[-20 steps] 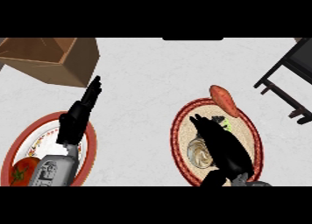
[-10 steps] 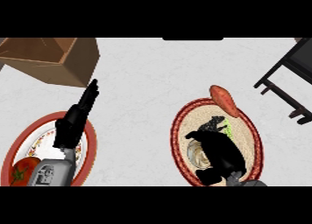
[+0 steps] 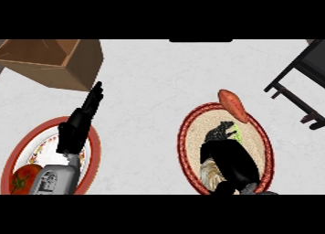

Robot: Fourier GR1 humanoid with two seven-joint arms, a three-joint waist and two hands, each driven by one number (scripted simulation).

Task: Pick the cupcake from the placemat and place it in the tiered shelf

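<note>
The round woven placemat (image 3: 258, 147) with a red rim lies at the lower right of the head view. On it sits the cupcake (image 3: 207, 172), of which only a pale wrapper edge by the fingers shows. My right hand (image 3: 222, 135) is above it with fingers curled down round it, and it hides part of it. The black tiered shelf (image 3: 305, 87) stands at the upper right, apart from the mat. My left hand (image 3: 76, 130) rests open, fingers straight, over a plate at the lower left.
An orange-red sweet potato (image 3: 231, 105) lies across the placemat's far rim. A red-rimmed plate (image 3: 92, 157) at the lower left holds a tomato (image 3: 22, 179). An open cardboard box (image 3: 57, 61) stands at the upper left.
My right hand's fingers have gone from straight to curled over the cupcake and drawn back slightly toward me. The left hand has stayed still.
</note>
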